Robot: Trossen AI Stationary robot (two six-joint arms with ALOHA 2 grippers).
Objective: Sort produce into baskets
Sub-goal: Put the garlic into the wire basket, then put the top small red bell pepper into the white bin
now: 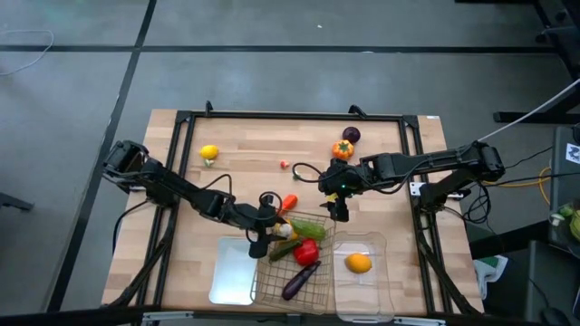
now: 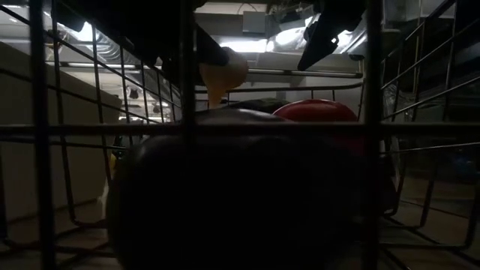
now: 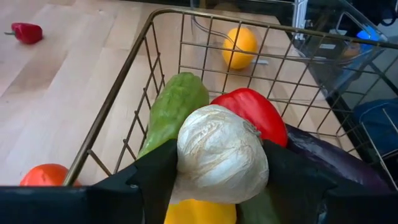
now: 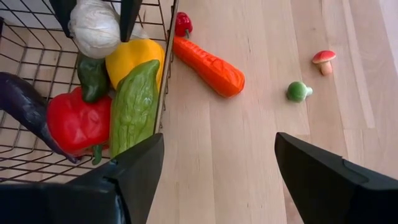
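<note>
The left gripper (image 1: 272, 226) hangs over the far-left part of the wire-mesh basket (image 1: 319, 288), its fingers (image 3: 152, 171) closed around a white garlic bulb (image 3: 221, 155) (the bulb sits squarely between the two pads in the left wrist view). Below it in the basket lie a long green vegetable (image 4: 134, 106), a red pepper (image 4: 78, 121), a yellow pepper (image 4: 134, 59), a small dark green piece (image 4: 92, 76) and a purple eggplant (image 1: 301, 280) that reaches toward the near edge.

The right gripper (image 1: 339, 210) hovers just past the basket's far-right corner, over bare wood, with its jaws spread wide and nothing between them.

The flat white tray (image 1: 231, 272) lies to the left of the basket, touching it or nearly so. The clear plastic bin (image 1: 362, 290) stands to the right and holds one orange fruit (image 1: 359, 263).

On the table (image 1: 245, 163) just outside the basket's far edge lies a carrot (image 4: 208, 65) with a small red piece (image 4: 182, 23) beside its end. Farther off are a little green ball (image 4: 298, 91) and a toy mushroom (image 4: 324, 60). A lemon (image 1: 209, 152) sits far left; an orange pepper (image 1: 343, 149) and a dark purple fruit (image 1: 351, 135) sit far right.
</note>
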